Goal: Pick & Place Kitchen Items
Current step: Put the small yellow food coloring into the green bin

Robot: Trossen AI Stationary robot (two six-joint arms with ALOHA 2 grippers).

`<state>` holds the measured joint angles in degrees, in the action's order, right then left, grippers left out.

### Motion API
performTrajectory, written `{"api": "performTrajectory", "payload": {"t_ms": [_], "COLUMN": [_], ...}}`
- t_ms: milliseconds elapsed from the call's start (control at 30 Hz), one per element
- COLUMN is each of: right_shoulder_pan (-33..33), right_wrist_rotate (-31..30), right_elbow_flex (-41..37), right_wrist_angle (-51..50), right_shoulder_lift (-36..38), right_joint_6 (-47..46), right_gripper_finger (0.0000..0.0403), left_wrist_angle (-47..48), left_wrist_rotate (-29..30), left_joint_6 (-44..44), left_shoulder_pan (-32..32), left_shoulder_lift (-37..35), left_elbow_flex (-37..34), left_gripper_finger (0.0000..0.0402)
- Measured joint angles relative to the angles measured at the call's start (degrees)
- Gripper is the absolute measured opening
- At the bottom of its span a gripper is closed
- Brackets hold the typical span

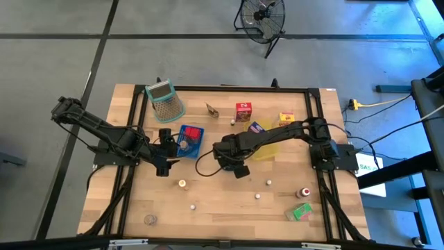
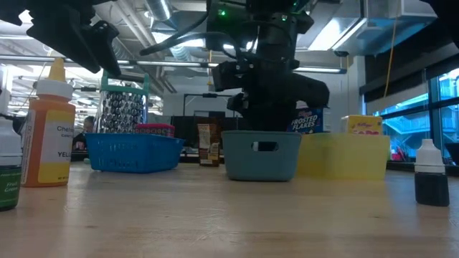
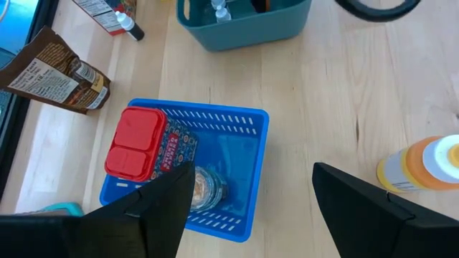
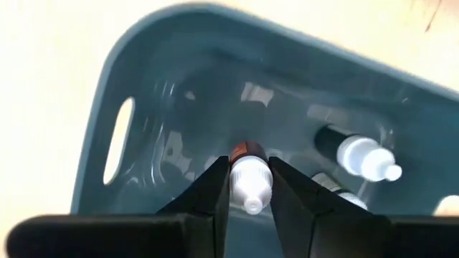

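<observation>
Overhead, the wooden table (image 1: 229, 208) sits on grey floor; right gripper (image 4: 249, 188) clamps a small bottle (image 4: 250, 179), left gripper (image 3: 251, 197) gapes.

"FROSTED FLAKES" on blue cereal box (image 2: 307, 120), "YEL" on orange bottle's label (image 2: 47, 147)
</observation>
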<state>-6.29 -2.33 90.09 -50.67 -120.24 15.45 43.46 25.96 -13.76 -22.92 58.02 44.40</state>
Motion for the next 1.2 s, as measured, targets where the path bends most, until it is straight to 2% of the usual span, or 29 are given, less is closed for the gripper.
{"api": "performTrajectory", "payload": {"t_ms": [733,1000,1200], "right_shoulder_pan": [1.3,1.5,1.5], "right_wrist_rotate": [2.6,2.6,2.6], "right_elbow_flex": [0.0,0.0,0.0], "right_wrist_angle": [0.8,0.8,1.0], "right_shoulder_lift": [0.0,-0.1,-0.1], "right_joint_6": [-6.5,-8.0,-8.2], "right_gripper_finger": [0.0086,0.0109,0.0112], "left_wrist_angle": [0.0,0.0,0.0], "left_wrist_rotate": [0.0,0.0,0.0], "left_joint_6": [-0.5,-0.5,-0.5], "left_shoulder_pan": [0.0,0.0,0.0], "left_shoulder_lift": [0.0,0.0,0.0], "left_elbow_flex": [0.0,0.0,0.0], "left_gripper_finger": [0.0279,0.0279,0.0279]}}
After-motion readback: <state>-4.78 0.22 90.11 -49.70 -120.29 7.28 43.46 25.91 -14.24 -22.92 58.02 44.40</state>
